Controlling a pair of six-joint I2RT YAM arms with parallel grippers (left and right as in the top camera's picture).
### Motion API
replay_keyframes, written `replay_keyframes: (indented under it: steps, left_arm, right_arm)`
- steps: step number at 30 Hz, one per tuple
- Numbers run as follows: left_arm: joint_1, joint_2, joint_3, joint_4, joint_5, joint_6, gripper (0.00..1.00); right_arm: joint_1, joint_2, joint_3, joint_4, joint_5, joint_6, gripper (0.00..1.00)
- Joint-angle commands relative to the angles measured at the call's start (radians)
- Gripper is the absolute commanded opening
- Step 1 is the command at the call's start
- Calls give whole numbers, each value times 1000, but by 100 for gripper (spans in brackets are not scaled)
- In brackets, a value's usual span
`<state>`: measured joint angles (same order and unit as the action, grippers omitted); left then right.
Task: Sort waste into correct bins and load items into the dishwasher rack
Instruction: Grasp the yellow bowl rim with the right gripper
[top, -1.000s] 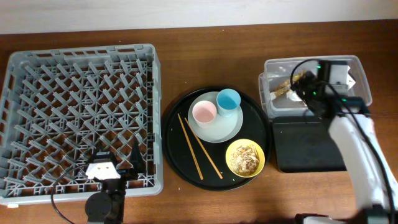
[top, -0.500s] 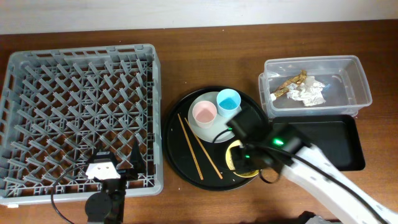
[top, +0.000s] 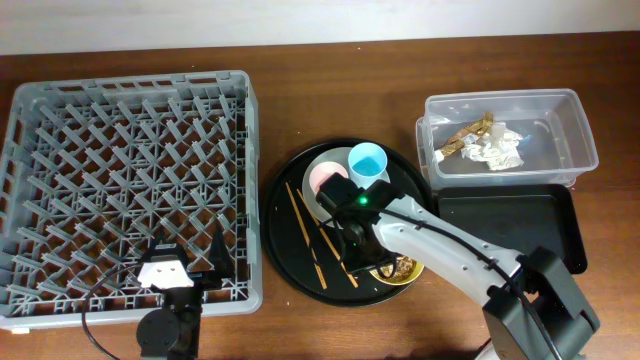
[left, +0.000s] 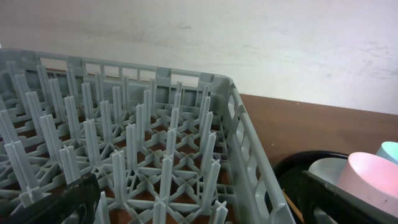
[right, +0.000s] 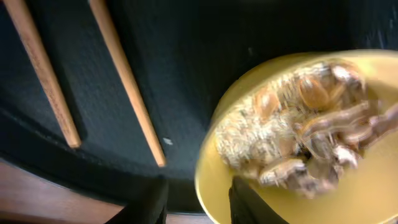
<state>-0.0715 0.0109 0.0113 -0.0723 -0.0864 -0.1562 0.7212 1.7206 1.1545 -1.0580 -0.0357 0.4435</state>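
My right gripper is down over the round black tray, closing on the rim of the yellow bowl, one finger outside and one inside. Beige-brown food scraps fill the bowl. In the overhead view my right arm hides most of the bowl. Two wooden chopsticks lie to its left. The pink cup and blue cup stand on the white plate. My left gripper hangs open over the near corner of the grey dishwasher rack.
At the back right, the clear tub holds the crumpled paper wad and the gold-brown wrapper. In front of it lies the shallow black tray. The right arm reaches across from the table's front right.
My right arm swung from the clear tub down to the round tray, and its jaws narrowed around the yellow bowl's rim. The left arm stayed still.
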Motion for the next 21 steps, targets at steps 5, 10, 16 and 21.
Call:
replay_keyframes:
  steps: [5,10,16,21]
  left_arm:
    - [4,-4,-1,-5,-1,16,99]
    - [4,-4,-1,-5,-1,16,99]
    - [4,-4,-1,-5,-1,16,99]
    - [4,-4,-1,-5,-1,16,99]
  right_arm:
    - [8,5,-55,37,21,-2,29]
    - [8,5,-66,55,21,-2,28]
    - [8,5,-111,125,21,-2,23]
    - [5,4,-106,132,21,-2,4]
